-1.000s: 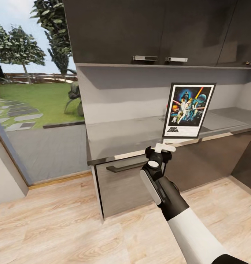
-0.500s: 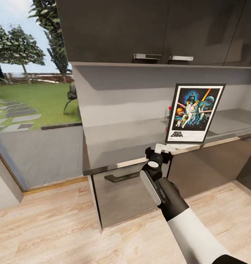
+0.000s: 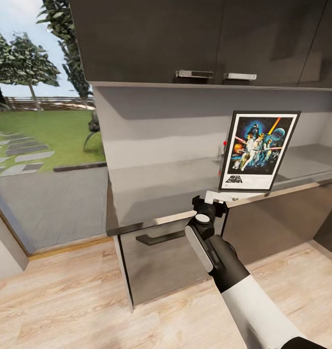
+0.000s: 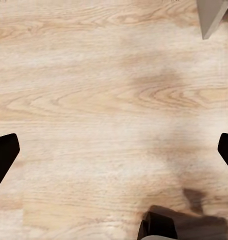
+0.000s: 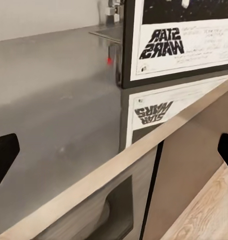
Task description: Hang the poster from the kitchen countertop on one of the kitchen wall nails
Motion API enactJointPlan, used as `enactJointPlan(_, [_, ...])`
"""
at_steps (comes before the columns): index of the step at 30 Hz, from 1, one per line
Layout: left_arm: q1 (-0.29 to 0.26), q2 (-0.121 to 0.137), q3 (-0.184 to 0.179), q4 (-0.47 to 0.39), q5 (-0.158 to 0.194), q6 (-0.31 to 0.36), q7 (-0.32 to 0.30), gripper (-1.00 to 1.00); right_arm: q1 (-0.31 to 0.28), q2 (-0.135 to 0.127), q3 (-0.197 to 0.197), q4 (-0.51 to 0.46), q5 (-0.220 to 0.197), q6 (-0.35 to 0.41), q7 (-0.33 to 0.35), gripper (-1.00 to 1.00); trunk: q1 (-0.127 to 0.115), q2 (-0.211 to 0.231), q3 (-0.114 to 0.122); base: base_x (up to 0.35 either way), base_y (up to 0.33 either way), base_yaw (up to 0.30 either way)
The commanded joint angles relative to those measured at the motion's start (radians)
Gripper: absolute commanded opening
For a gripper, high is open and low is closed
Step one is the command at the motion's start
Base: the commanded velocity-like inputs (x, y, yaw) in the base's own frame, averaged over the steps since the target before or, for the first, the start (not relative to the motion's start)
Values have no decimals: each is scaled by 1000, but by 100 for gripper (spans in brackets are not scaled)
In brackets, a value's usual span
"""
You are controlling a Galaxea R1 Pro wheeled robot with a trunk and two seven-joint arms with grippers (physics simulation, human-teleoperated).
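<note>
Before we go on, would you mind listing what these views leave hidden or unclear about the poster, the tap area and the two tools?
- Poster: what props it upright is behind it in the head view; its top is cut off in the right wrist view.
- Wall nails: none can be made out.
- Small red item beside the poster: too small to identify.
- Right tool: its jaws are foreshortened in the head view; the wrist view's edges crop the fingertips.
- Left tool: fingertips cropped likewise, over the wood floor.

poster: upright on countertop, near front edge, right part
right gripper: before countertop edge, left of poster's lower corner
upper cabinets: above countertop
window: left of counter
</note>
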Motion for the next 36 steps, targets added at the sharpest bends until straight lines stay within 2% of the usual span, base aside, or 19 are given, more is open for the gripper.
enactJointPlan(1, [0, 0, 0, -1, 2, -1, 0, 100, -1, 0, 2, 9, -5, -9, -7, 100, 0, 0, -1, 184, -157, 0])
enactJointPlan(8, [1, 0, 0, -1, 2, -1, 0, 100, -1, 0, 3, 51, -5, -78, -8, 100, 0, 0, -1, 111, -96, 0])
enactJointPlan(26, [1, 0, 0, -3, 2, -1, 0, 100, -1, -2, 2, 66, -5, -91, -8, 100, 0, 0, -1, 101, -73, 0])
enactJointPlan(36, [1, 0, 0, -3, 2, -1, 0, 100, -1, -2, 2, 66, -5, -91, -8, 100, 0, 0, -1, 208, -59, 0])
